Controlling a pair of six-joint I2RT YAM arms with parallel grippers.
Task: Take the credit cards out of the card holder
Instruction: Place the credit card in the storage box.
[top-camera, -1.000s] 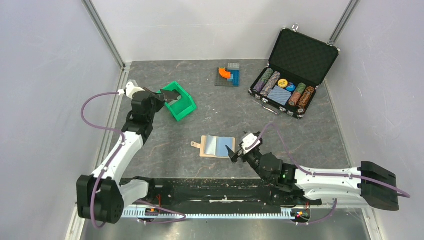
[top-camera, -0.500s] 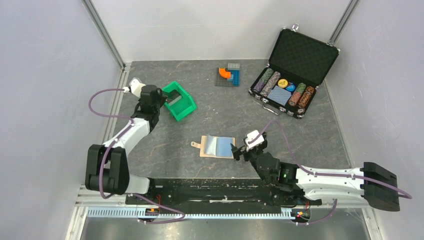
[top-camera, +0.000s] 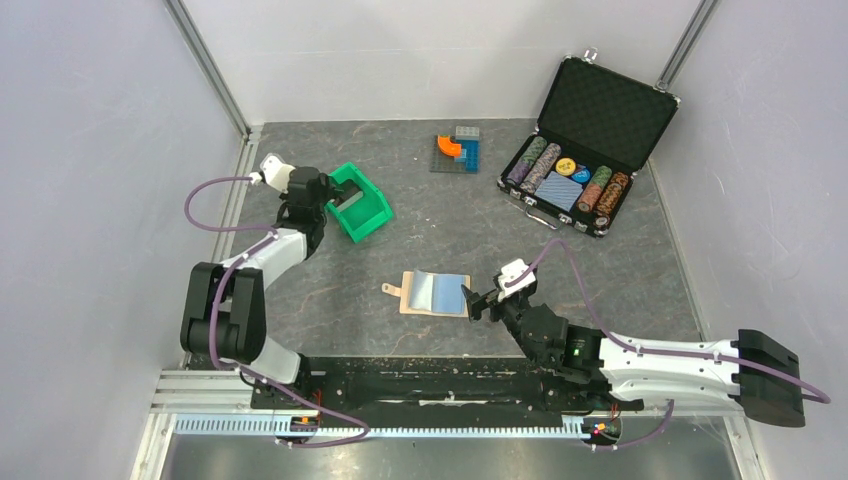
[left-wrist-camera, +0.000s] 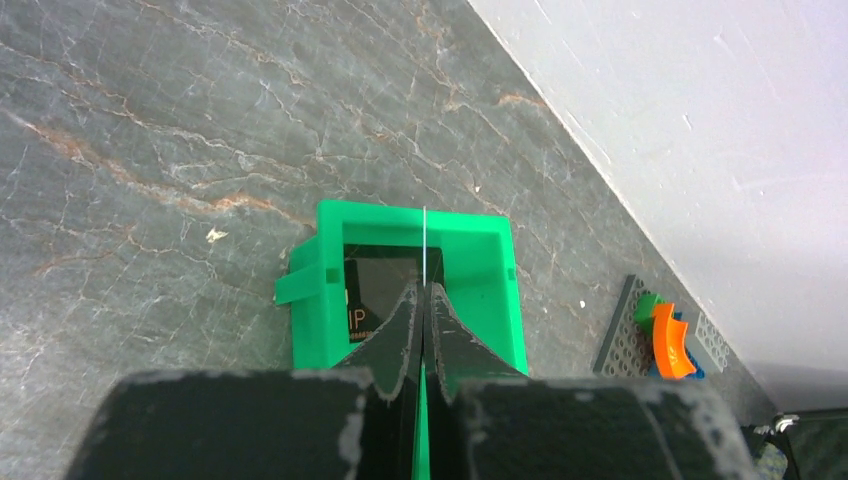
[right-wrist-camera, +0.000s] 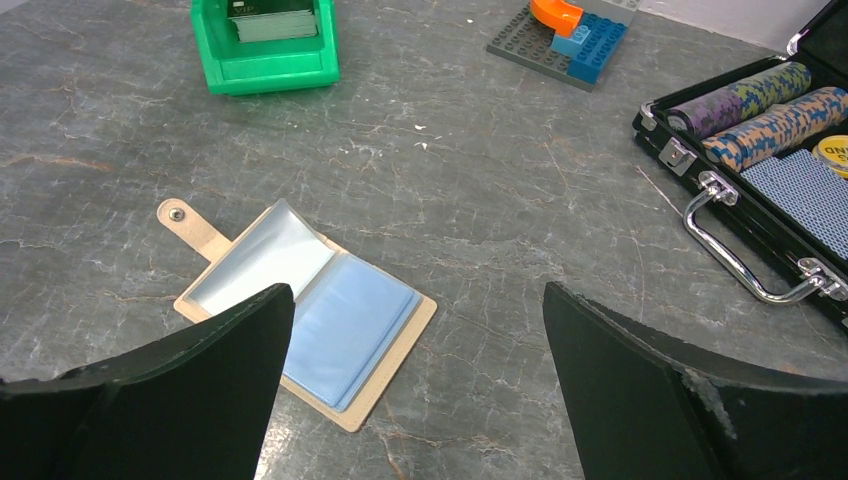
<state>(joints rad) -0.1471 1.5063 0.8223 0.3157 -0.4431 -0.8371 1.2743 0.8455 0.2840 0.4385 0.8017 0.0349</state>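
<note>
The card holder (top-camera: 434, 293) lies open on the table, tan-edged with light blue pockets and a strap tab at its left; it also shows in the right wrist view (right-wrist-camera: 305, 310). My right gripper (top-camera: 478, 303) hovers open and empty at its right edge (right-wrist-camera: 416, 290). My left gripper (top-camera: 325, 195) is over the green bin (top-camera: 362, 205), shut on a thin credit card (left-wrist-camera: 424, 240) seen edge-on between the jaws (left-wrist-camera: 424, 290). A stack of dark cards (left-wrist-camera: 380, 290) lies inside the bin (left-wrist-camera: 500, 290).
An open black chip case (top-camera: 585, 150) with chips and a blue deck stands at the back right. A grey brick plate with orange and blue pieces (top-camera: 457, 150) sits at the back middle. Enclosure walls stand on the left, back and right.
The left arm has moved lower while keeping the card over the green bin. The right gripper has shifted slightly right at the holder's edge.
</note>
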